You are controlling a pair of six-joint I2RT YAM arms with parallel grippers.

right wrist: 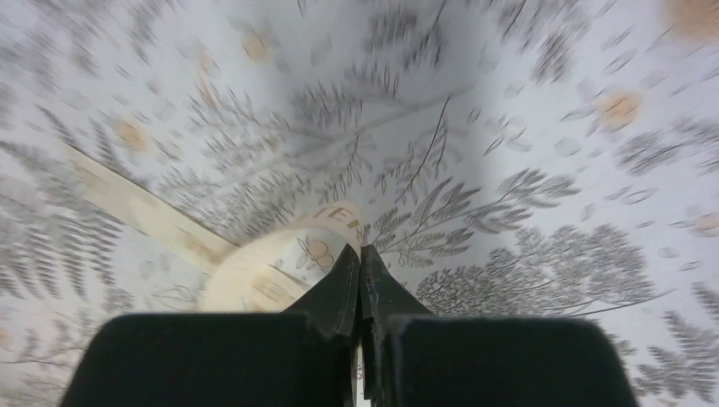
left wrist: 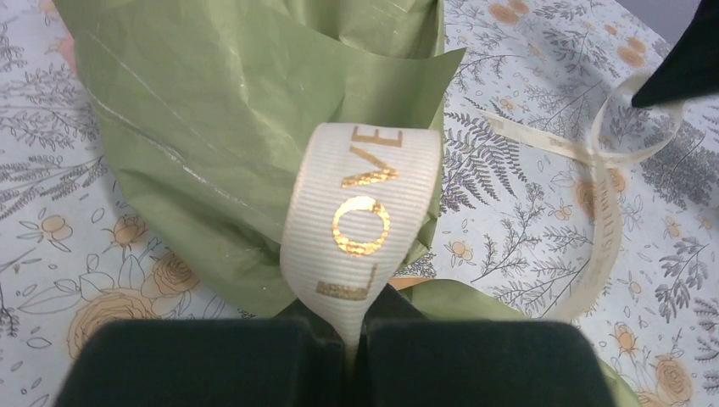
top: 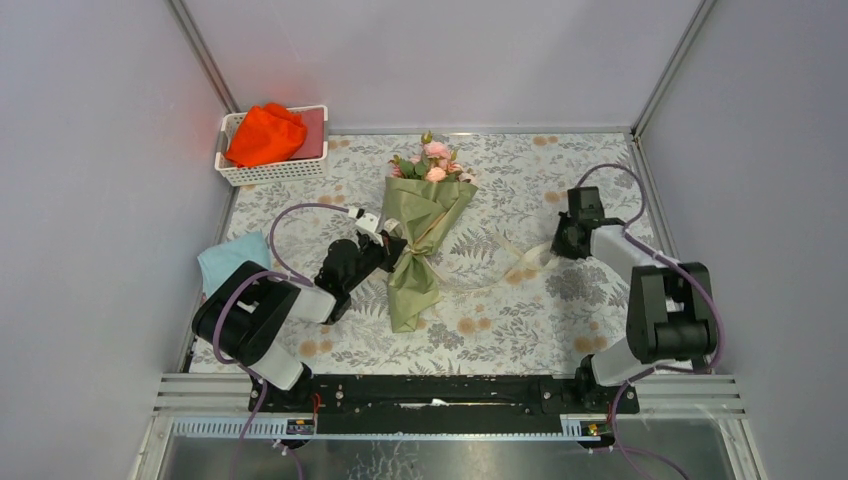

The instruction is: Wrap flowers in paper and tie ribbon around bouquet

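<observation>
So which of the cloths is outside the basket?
The light blue cloth, on the table by the left arm; the orange-red cloth sits in the white basket at the far left corner.

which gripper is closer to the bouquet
Left. The left gripper sits against the bouquet's left side, shut on the ribbon; the right gripper is well off to its right, apart from it.

surface: table [top: 560, 320], covered by a floral-print cloth | centre: bouquet [top: 425, 225] lying flat, pink roses [top: 436, 150] toward the far edge, narrow end toward the near edge | right of it: cream ribbon [top: 510, 268] trailing in loops | far-left corner: white basket [top: 275, 173] holding an orange-red cloth [top: 265, 135] | left edge: crumpled light blue cloth [top: 228, 258]
</observation>
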